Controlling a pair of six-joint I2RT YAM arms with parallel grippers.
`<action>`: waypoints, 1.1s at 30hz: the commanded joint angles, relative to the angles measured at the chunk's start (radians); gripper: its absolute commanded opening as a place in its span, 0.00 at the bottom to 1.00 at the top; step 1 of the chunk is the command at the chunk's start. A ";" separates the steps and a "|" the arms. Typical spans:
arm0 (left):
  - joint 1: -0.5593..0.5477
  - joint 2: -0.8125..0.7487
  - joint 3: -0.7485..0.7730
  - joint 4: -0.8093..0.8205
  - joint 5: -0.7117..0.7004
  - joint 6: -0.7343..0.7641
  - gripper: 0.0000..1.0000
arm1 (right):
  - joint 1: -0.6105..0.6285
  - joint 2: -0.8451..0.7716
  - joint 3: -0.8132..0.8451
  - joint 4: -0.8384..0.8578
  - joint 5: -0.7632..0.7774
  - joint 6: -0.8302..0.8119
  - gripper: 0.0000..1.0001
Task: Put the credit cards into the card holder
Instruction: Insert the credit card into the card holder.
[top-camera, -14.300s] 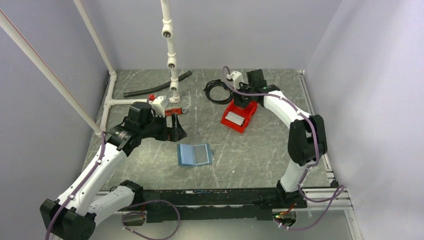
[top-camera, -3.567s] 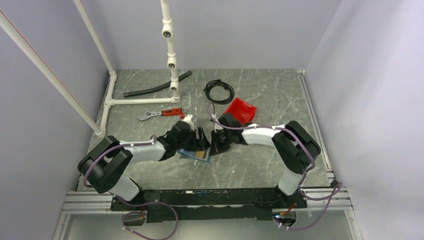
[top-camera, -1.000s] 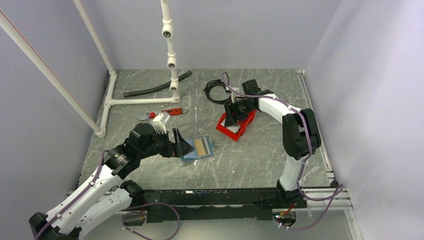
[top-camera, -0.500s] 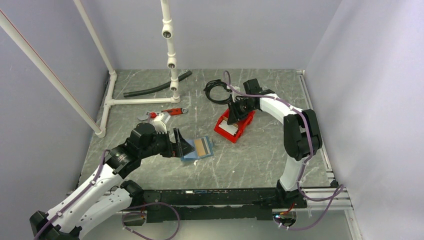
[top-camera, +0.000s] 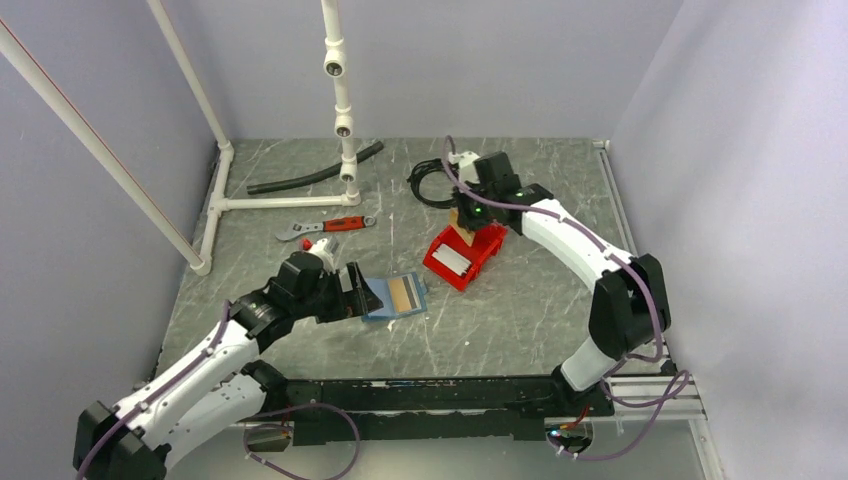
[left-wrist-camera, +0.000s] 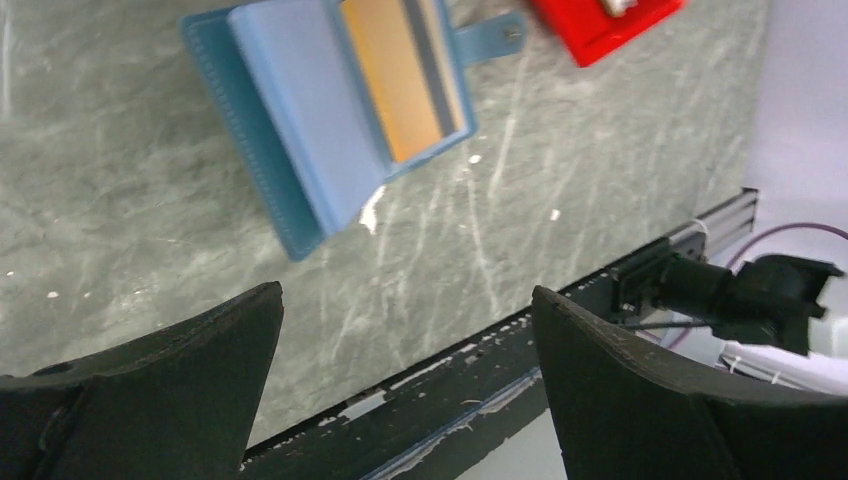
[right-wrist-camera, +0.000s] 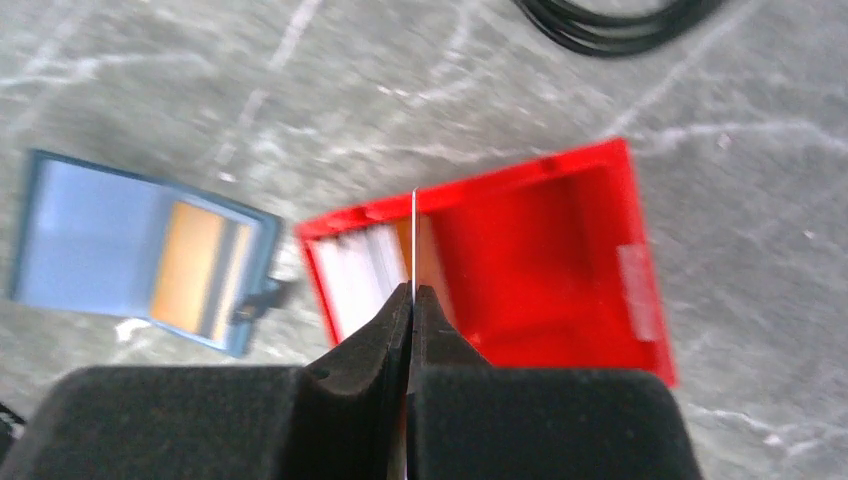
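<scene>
The table (top-camera: 520, 310) is grey stone-patterned with pale veins. Near its middle the blue card holder (top-camera: 383, 300) lies open and flat. Just right of it and a bit farther back sits a red bin (top-camera: 485, 252) (slightly askew). Behind that is a coiled black cable (top-camera: 430, 185). Toward the back left lie a black hose (top-camera: 310, 178), a red-handled wrench (top-camera: 325, 227) and the foot of a white pipe frame (top-camera: 270, 203).

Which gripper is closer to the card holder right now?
Left. The left gripper hovers open beside the holder, at its left edge. The right gripper is farther off to the back right, over the red bin, fingers shut on a card.
</scene>
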 joint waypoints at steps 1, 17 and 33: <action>0.063 0.061 -0.060 0.097 0.045 -0.049 1.00 | 0.144 -0.041 0.055 -0.009 0.160 0.227 0.00; 0.158 0.379 -0.094 0.251 0.021 -0.029 0.82 | 0.211 0.063 -0.304 0.570 -0.427 0.658 0.00; 0.166 0.453 -0.123 0.232 -0.037 -0.073 0.38 | 0.241 0.210 -0.287 0.608 -0.416 0.634 0.00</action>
